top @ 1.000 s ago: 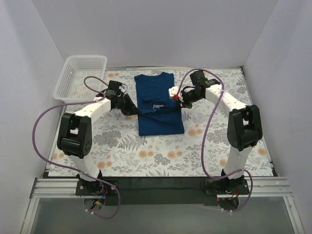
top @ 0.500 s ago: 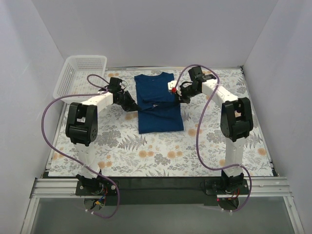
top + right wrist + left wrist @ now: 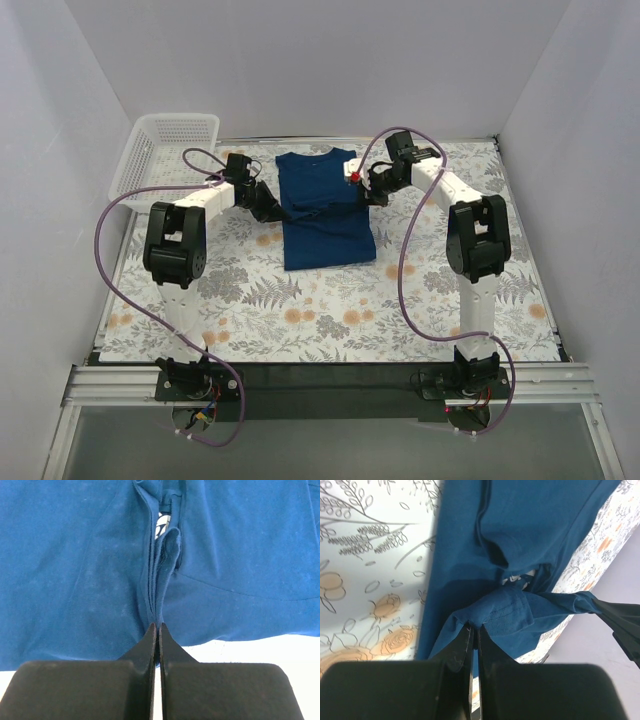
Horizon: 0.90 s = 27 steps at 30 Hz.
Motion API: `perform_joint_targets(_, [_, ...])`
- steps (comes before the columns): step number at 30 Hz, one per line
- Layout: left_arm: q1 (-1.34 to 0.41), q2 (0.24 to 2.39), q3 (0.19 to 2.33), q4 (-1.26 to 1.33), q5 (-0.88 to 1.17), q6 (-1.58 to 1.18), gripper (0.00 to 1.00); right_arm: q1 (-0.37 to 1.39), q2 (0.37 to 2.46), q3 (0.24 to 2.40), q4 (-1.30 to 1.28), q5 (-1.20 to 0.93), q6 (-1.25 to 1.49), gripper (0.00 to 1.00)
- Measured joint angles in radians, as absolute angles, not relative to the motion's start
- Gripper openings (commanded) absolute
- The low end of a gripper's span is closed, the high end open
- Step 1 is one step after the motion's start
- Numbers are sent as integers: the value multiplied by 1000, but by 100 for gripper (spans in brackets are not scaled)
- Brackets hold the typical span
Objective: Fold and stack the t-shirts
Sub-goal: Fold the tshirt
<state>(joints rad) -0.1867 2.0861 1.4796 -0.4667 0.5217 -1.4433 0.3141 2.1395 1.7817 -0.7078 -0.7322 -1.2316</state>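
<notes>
A navy t-shirt (image 3: 325,235) lies flat at the back middle of the table, folded narrow, with a raised crease across its middle. My left gripper (image 3: 281,212) is shut on the shirt's left edge at that crease. In the left wrist view, bunched navy t-shirt cloth (image 3: 530,525) sits pinched at the left gripper (image 3: 474,626). My right gripper (image 3: 359,198) is shut on the right edge; in its wrist view a ridge of gathered t-shirt fabric (image 3: 75,555) runs into the right gripper (image 3: 159,625). A sliver of pale print shows in the crease. No stack is in view.
A white mesh basket (image 3: 165,155) stands at the back left corner, just behind the left arm. A floral cloth (image 3: 330,310) covers the table. White walls close in the left, back and right sides.
Both grippers have moved toward the back wall with the pinched cloth, and the crease across the shirt has travelled back with them. Both arms are stretched out further.
</notes>
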Motion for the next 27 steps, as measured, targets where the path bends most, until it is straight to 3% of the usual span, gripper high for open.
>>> perform_joint_targets(27, [-178,2160,1579,-471,542,-1443,0,301,2239,1898,-707,-712,-1170,2])
